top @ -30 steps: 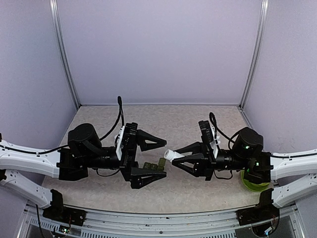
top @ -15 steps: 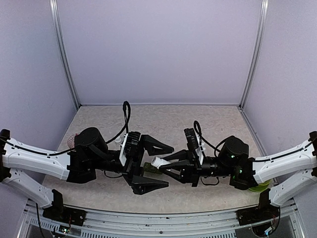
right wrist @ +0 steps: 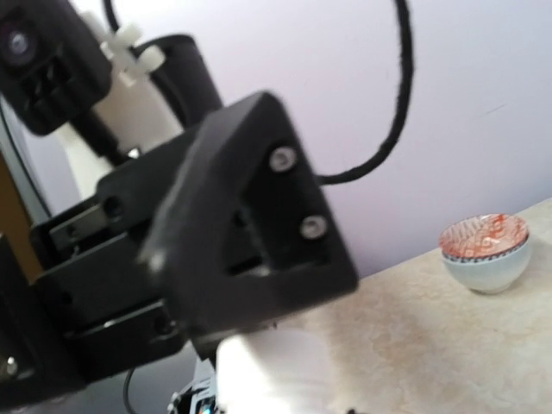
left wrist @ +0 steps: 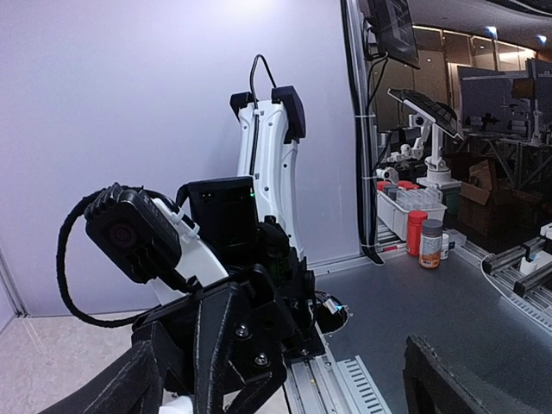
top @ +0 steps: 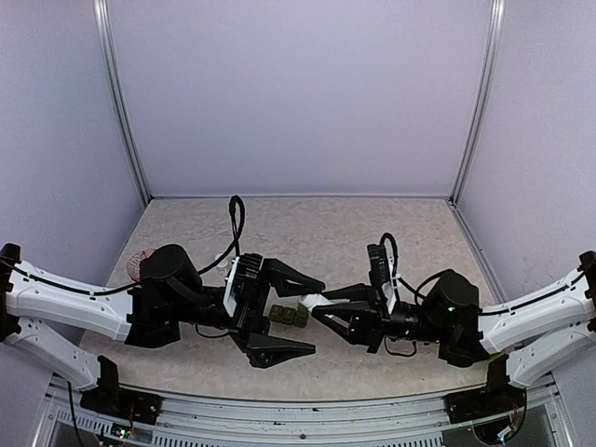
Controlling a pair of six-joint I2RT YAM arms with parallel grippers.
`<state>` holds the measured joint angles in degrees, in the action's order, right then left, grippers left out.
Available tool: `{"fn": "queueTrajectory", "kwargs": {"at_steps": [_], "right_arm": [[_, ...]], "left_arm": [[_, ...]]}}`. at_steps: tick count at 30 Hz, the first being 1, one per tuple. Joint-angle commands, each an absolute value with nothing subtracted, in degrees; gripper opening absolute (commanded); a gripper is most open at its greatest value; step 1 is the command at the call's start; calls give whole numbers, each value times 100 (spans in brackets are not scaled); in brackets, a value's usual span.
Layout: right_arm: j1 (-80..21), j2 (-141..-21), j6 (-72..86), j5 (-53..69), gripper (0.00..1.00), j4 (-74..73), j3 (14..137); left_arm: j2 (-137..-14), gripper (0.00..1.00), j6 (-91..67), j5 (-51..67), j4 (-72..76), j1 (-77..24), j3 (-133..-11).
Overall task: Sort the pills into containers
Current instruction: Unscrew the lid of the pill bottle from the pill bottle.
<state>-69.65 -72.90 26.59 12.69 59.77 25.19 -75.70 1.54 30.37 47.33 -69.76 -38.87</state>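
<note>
Tabletop (top: 326,223): left pincer (top: 318,315) facing right pincer (top: 316,307)

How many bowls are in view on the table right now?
1. A red-patterned bowl sits near the left edge of the table; the right wrist view shows the same bowl. Others may be hidden from the cameras.

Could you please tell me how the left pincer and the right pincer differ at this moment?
The left pincer stands wide open, while the right pincer is drawn narrow. The left pincer holds nothing, whereas the right pincer grips a white container. The left pincer points toward the right arm, the right pincer toward the left arm. Both are black and two-fingered, with their tips close together.
</note>
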Motion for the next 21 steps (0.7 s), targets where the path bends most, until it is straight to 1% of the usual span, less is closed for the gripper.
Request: {"fn": "queueTrajectory", "kwargs": {"at_steps": [1, 5, 8, 13, 21], "right_arm": [[-6961, -7075, 2716, 920, 13, 6374, 2420], [-6961, -7081, 2681, 1025, 13, 6237, 2501], [-6957, -7249, 2716, 1221, 13, 6194, 2593], [-6985, -7615, 2852, 1433, 12, 6528, 2650], [-7040, -7819, 2874, 1480, 13, 6731, 2834]], "left_arm": [[-7615, 94, 97, 3011, 4849, -7039, -3857], [-7628, 93, 121, 2962, 4805, -7040, -3872], [-7572, 95, 191, 2828, 4819, -7040, -3867], [-7493, 98, 322, 2721, 4972, -7037, -3851], [-7713, 97, 181, 2890, 5051, -7038, -3933]]}}
